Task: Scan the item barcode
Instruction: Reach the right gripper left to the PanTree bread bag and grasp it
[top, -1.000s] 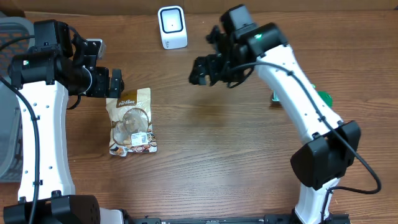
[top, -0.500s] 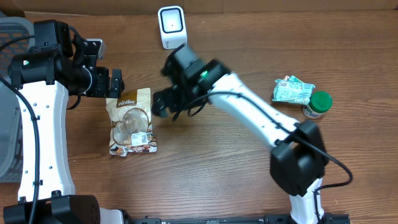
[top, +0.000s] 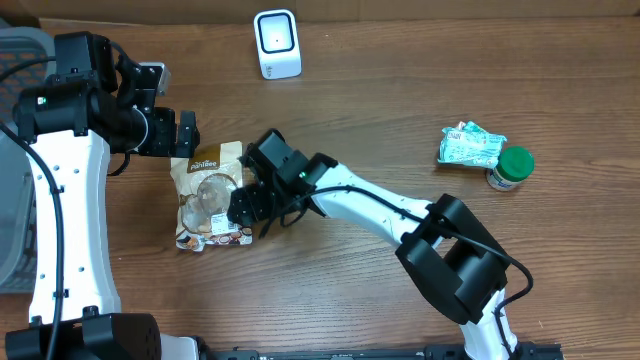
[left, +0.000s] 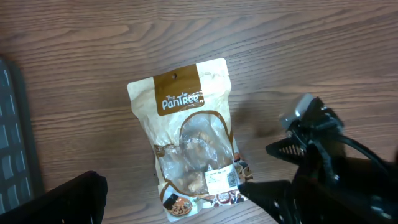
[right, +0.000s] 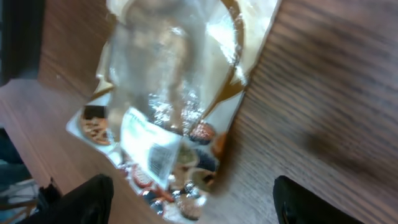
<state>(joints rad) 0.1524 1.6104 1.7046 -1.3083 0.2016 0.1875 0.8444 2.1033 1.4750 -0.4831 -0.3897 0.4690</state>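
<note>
- Overhead view, objects: we are finding the snack pouch (top: 210, 195) lying flat on the bench (top: 350, 290), printed face up, left of centre. The scanner (top: 277, 44) is standing upright at the far edge, well apart from the pouch. We are therefore judging that the pouch needs lifting before its barcode can face the scanner window.
- Overhead view, arms: the right arm is lying stretched low across the bench from its base at the near right, with the elbow bent. The right claw (top: 250, 208) is hovering over the pouch's right edge. The left claw (top: 172, 133) is hanging just beside the pouch's top edge, its jaws standing wide open and holding nothing.
- Left wrist view: we are looking straight down on the pouch (left: 186, 143). A white label (left: 222, 180), apparently carrying the barcode, is showing near its lower end. The flat placement is leaving only thin edges to grasp.
- Right wrist view: the camera is tilting over the pouch's (right: 180, 93) lower end. The fingertips (right: 81, 199) are standing wide apart at the bottom corners with nothing clamped between them, so we are reading the right claw as open and empty. We are judging the grasp as not yet made.
</note>
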